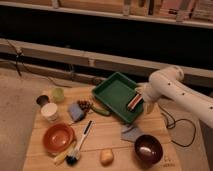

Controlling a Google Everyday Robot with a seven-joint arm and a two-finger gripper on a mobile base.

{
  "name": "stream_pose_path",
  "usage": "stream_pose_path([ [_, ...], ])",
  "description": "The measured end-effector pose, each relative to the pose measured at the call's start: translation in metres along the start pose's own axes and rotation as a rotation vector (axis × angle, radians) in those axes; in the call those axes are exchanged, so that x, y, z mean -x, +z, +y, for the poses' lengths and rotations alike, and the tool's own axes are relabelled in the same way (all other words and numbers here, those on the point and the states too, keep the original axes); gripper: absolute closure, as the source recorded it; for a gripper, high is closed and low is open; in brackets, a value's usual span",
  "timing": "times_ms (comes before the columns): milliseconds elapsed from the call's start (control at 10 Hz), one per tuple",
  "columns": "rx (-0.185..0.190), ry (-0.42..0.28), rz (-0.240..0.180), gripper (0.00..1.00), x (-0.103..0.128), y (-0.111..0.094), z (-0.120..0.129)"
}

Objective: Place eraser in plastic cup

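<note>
One eraser (134, 101) lies just at 8 o'clock from your gripper (144, 96), long axis 1 to 7 o'clock; gripper's state, open.

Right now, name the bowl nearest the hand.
The dark brown round bowl, front right; the orange round bowl sits far left. The hand is beside the green rectangular tray.

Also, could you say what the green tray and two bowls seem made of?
The green tray looks like moulded plastic: uniform colour, raised rim. The orange bowl seems glossy plastic or glazed ceramic; the dark bowl shines, perhaps lacquer or glaze. The gripper is at the tray's right edge, near the eraser.
</note>
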Motion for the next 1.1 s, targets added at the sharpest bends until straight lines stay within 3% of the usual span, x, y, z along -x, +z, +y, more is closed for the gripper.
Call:
stream_pose_path([
  [400,-0.01,0.001,-0.01,0.2,-0.01,0.028,0.015],
  [700,-0.019,-0.044,-0.016,0.2,0.015,0.033,0.002],
  [1100,-0.044,-0.034,-0.021,0.21,0.029,0.047,0.0],
])
